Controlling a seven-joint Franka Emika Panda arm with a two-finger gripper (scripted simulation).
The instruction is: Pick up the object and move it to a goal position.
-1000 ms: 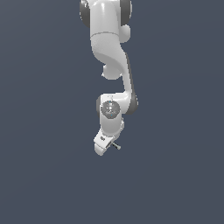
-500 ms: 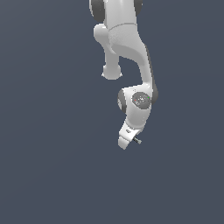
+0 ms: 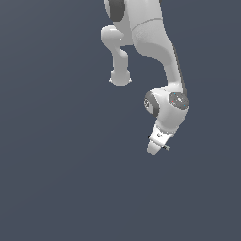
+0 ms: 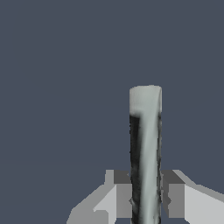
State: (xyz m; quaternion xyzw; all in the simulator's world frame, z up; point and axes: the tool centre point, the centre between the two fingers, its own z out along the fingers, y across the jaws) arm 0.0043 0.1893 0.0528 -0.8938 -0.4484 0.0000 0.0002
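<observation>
The gripper (image 4: 145, 197) is closed tight on the stick (image 4: 145, 148), one finger (image 4: 119, 194) pressed to each side of its shaft. From the wrist camera the stick runs straight out from between the pads, grey along its length with a dark streak down one side and a pale rounded tip at the far end. Its other end runs past the fingers and out of the picture.

Seen from the exterior view, the gripper (image 3: 157, 147) hangs below the white arm (image 3: 155, 42), tilted toward that view's left as it points down. The stick (image 3: 165, 148) shows only as a short grey stub with a pale tip poking out on the gripper's right and a tiny dark bit on its left, too small to make out in detail. Plain slate-blue background (image 3: 52, 164) surrounds everything, and no surface is visible beneath the gripper.
</observation>
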